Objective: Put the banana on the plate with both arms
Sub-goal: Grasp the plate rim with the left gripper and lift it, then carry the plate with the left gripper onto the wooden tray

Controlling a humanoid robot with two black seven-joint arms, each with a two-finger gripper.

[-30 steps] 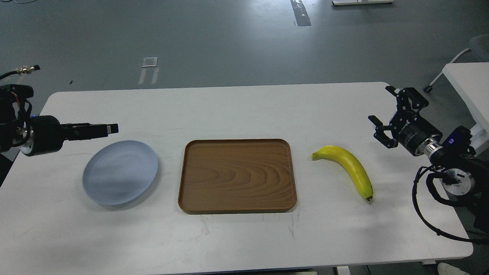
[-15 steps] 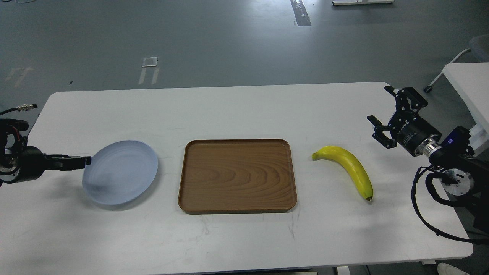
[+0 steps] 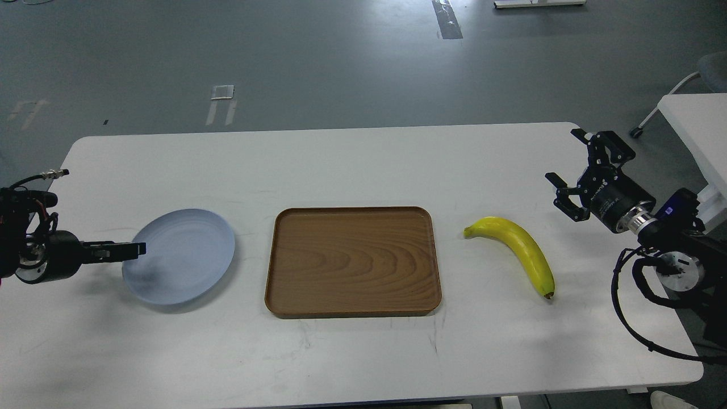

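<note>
Reaching over the plate's left rim, the left gripper (image 3: 138,249) points steeply down and is seen edge-on, so I cannot tell whether its fingers are apart or together, nor whether it touches the rim. The plate (image 3: 187,250) sits on the white table (image 3: 363,165), left of the tray (image 3: 352,261). The right gripper (image 3: 573,173) hangs with fingers spread wide, empty, up and to the right of the banana (image 3: 519,250), which lies right of the tray, far from the plate. The step in hand looks like taking hold of the plate's edge: the fingers should straddle the thin rim squarely and close gently so the plate does not slide or tip. The right gripper should come down across the banana's middle.
</note>
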